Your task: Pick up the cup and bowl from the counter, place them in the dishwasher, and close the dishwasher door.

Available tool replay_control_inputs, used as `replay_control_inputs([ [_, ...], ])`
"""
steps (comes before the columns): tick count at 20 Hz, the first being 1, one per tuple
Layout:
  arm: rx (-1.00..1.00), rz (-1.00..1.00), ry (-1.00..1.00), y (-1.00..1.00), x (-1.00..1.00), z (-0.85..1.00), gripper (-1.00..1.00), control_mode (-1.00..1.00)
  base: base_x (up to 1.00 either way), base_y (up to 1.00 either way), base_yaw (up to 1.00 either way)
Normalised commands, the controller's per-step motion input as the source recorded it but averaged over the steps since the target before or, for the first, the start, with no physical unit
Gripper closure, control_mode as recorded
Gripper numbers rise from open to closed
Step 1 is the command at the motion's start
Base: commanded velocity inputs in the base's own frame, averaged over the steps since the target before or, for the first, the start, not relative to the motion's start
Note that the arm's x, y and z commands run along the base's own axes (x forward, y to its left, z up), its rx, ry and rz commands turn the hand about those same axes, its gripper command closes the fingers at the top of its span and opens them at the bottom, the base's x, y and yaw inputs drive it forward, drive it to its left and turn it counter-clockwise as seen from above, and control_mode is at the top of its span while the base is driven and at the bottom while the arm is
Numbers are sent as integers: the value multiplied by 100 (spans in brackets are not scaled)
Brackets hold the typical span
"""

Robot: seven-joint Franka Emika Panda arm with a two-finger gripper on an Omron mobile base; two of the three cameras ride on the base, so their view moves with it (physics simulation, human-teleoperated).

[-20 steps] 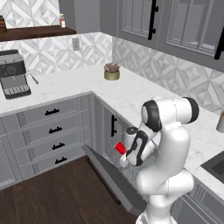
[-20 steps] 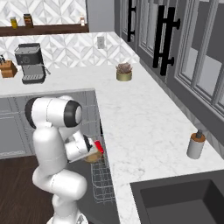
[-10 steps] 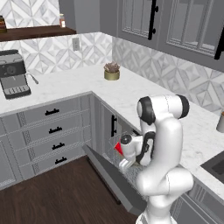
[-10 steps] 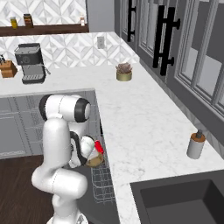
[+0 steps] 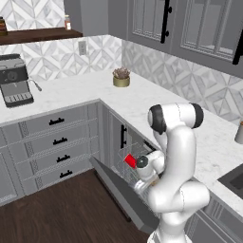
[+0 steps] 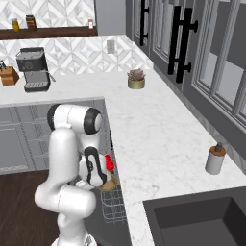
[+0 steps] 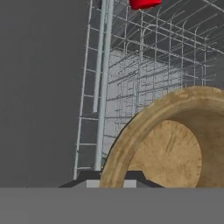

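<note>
**Arm has gone lower, bowl now over the rack**

Since one second ago the arm has bent down further, and its hand has dropped a little lower at the open dishwasher (image 5: 124, 163). The cup (image 5: 129, 160), red and tapered, was near the hand then; now it sits in the wire rack (image 6: 113, 209), apart from the hand.

The gripper (image 6: 106, 184) is clenched on the rim of the bowl (image 7: 173, 142). The bowl is round and shallow, tan-brown with a wood grain, and in the hand view it stands on its edge, its hollow side toward the camera. Behind it is the thin grey wire grid of the rack, and the cup shows at the far top of this view.

The dishwasher door (image 5: 124, 195) is a flat grey panel, dropped down toward the dark wood floor (image 5: 61, 209). The rack is narrow, between the cabinet side and the robot's body, so there is little free room. The counter (image 6: 158, 139) is white marble-look with faint grey veins; its long middle part is bare.

No writing can be read anywhere.
</note>
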Motion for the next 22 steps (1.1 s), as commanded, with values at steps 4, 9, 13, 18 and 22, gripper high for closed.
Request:
replay_control_inputs([
  [4, 0, 0, 0, -39, 5, -3, 100, -100, 0, 0, 0],
  [9, -3, 1, 0, 0, 10, -45, 100, -100, 0, 0, 0],
  [13, -7, 2, 0, 2, 12, -66, 100, -100, 0, 0, 0],
  [18, -4, 5, 2, 25, -1, -72, -100, -100, 0, 0, 0],
  [22, -2, 2, 0, 41, -2, -14, -100, -100, 0, 0, 0],
])
